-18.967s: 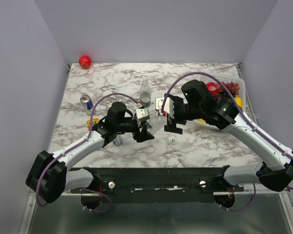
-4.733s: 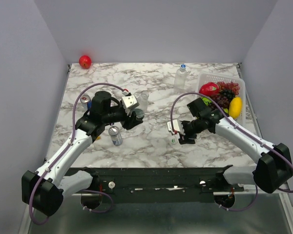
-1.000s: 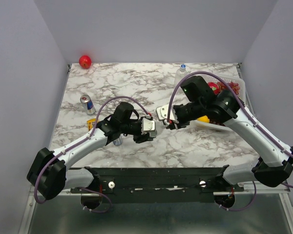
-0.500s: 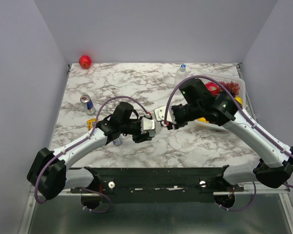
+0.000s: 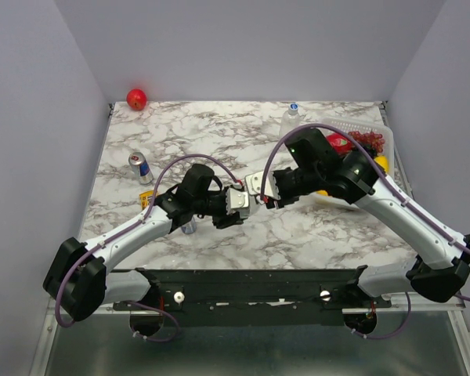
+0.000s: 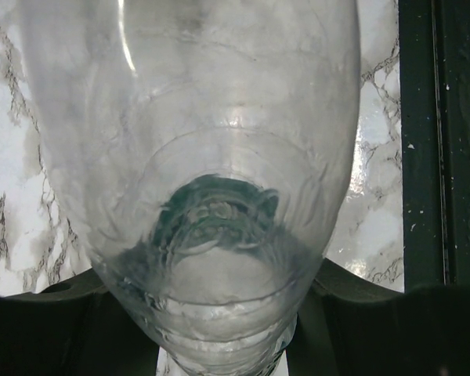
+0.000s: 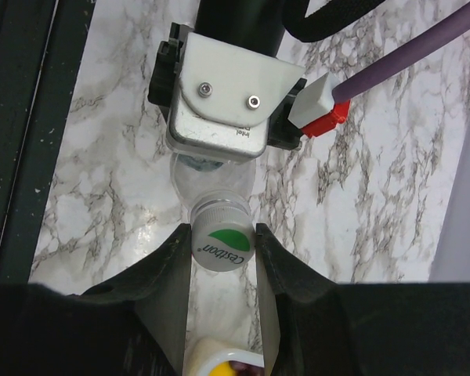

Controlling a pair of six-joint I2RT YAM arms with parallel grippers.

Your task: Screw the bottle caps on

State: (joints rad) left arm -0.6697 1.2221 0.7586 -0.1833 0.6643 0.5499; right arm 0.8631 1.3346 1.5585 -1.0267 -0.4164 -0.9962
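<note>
Cap (image 7: 223, 244) with the green mark sat clamped in my right pincer (image 7: 222, 260), pressed to the mouth of the clear bottle (image 6: 196, 141); my left pincer (image 6: 215, 290) clenched that bottle above the counter (image 5: 298, 227).

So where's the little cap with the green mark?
In the right wrist view, the green-marked cap is pinched in the right gripper, at the mouth of the clear bottle that the left gripper holds over the middle of the marble table.
</note>
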